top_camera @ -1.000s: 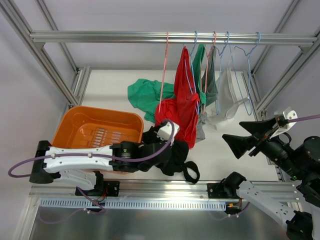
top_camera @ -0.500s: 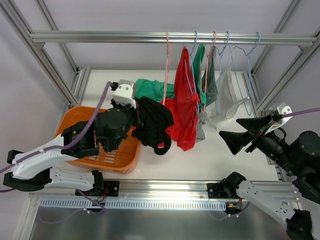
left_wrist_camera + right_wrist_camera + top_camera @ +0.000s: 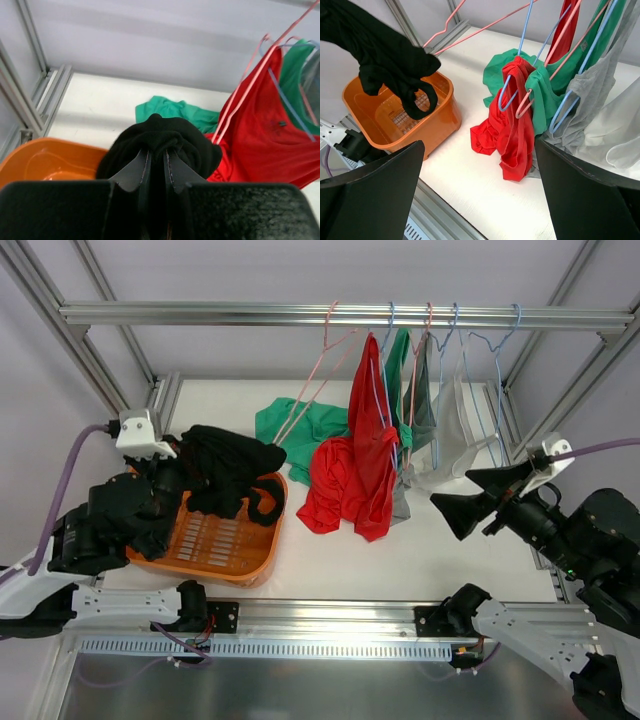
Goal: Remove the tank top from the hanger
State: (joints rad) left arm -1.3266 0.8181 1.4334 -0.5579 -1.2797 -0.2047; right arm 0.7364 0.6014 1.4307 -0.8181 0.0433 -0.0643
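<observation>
A white table is sitting inside an aluminium frame with pale walls around it, and a rail is running left to right across the far side overhead. The left claw is pinching narrowly on a bunched fold of the black tank top, with dark cloth filling the slit between its fingers in the wrist view. The garment is still caught on the lower end of a pink hanger, drooping from the claw above the orange basket at the near left of the table, with a strap loop dangling over the basket's far right corner; whether the cloth is touching the rim cannot be told. Just to the right, that pink hanger is hanging tilted from the rail, its lower end slanting down to the left. Behind and below it a green garment is lying crumpled on the table. Further right, a red top is hanging on a blue hanger with its lower part pooling on the table, beside green, grey and pale garments crowding the other hangers. The right claw is hovering at the near right with its fingers spread wide and gripping nothing, pointing left towards the hanging clothes and well apart from the tank top.
</observation>
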